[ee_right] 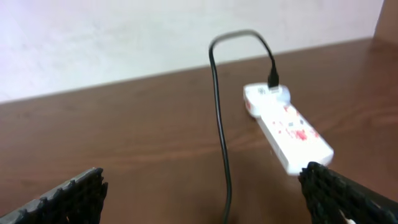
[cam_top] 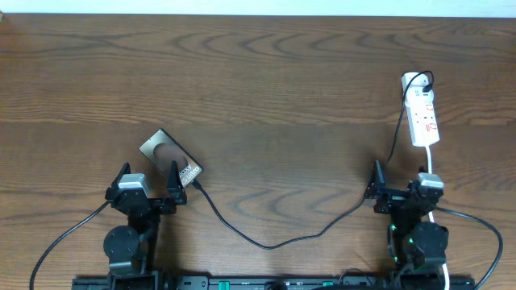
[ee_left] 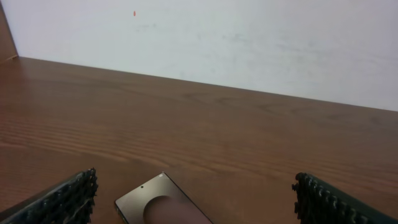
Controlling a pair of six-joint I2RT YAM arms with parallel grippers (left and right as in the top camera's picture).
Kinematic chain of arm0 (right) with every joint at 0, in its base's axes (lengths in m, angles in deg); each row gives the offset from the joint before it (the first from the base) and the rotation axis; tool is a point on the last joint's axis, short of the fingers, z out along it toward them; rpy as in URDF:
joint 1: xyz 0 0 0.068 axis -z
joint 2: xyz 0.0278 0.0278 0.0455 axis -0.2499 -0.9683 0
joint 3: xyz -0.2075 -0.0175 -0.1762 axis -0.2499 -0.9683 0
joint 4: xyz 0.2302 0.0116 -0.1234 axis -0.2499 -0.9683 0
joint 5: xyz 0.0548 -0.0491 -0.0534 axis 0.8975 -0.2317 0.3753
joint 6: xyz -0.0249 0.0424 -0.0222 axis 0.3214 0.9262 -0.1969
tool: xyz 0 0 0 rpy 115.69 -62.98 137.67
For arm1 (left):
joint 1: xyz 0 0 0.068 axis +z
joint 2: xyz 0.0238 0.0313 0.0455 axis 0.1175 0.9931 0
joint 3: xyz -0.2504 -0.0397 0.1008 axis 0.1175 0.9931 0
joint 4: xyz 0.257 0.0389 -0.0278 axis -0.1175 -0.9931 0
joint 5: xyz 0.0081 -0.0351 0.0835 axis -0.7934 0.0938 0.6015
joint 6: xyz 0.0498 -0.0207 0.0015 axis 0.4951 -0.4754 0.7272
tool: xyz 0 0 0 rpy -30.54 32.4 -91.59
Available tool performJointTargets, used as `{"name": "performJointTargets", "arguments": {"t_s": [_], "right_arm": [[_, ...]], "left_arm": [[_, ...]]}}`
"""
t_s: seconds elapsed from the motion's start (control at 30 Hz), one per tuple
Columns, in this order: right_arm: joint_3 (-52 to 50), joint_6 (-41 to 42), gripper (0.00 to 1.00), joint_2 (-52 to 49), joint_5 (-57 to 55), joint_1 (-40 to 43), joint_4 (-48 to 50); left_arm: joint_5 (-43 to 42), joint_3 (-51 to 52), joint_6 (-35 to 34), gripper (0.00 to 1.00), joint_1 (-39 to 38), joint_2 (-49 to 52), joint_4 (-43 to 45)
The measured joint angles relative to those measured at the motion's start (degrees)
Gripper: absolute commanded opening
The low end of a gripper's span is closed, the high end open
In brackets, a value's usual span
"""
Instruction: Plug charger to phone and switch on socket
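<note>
The phone lies flat and at a slant on the wooden table, its far end between my left fingers in the left wrist view. My left gripper is open just behind it, holding nothing. The charger is a thin black cable running from the socket across the table to the phone's near end; I cannot tell whether its tip is inserted. My right gripper is open and empty, with the charger passing between its fingers and the socket ahead on the right.
A white cord runs from the socket toward the right arm's base. A pale wall stands beyond the table's far edge. Thick black arm cables trail at the front corners.
</note>
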Motion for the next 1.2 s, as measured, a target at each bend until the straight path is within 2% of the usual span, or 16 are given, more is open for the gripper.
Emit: {"name": "performJointTargets", "arguments": {"t_s": [0.17,1.2], "right_arm": [[0.0,-0.24,0.99,2.97,-0.02,-0.09,0.0],[0.0,-0.44,0.99,2.99,-0.02,-0.09,0.0]], "left_arm": [[0.0,0.0,-0.02,0.99,0.0,0.0,-0.02],[0.0,0.0,0.0,0.99,0.0,0.0,-0.02]]}}
